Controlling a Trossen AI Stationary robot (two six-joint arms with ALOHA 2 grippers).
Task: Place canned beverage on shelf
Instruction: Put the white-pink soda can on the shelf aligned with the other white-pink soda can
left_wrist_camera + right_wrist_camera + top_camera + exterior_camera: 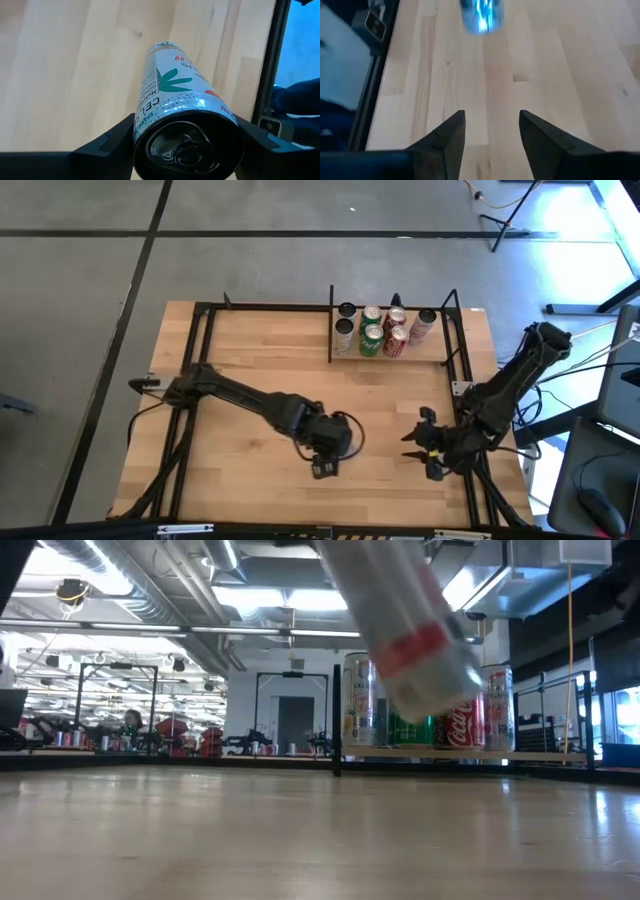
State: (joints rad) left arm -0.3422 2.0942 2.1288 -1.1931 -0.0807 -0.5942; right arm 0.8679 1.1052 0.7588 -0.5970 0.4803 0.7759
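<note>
My left gripper (328, 452) is near the table's front middle, shut on a white can with a green leaf and red print (175, 90). In the low view the can (410, 630) hangs tilted, well above the tabletop. The shelf (440, 358) is at the table's far right, a small wood board in black bars. Several cans stand upright on it: silver (345, 335), green (372, 340), red (395, 342) and white (425, 325). My right gripper (492, 135) is open and empty over bare wood near the front right (425, 445). My left gripper pinches the can between its two fingers, one on each side of the wall just below the tab end (145, 125). The tab end (185, 145) faces the wrist, and the can's body reaches forward past the fingertips. The can is tilted and lifted clear of the table.
Black metal bars (205, 380) run along the table's left and right sides and its far edge. Bare light wood (380, 400) lies between the grippers and the shelf. The shelf's black post (337, 720) stands at the shelf's left end in the low view.
</note>
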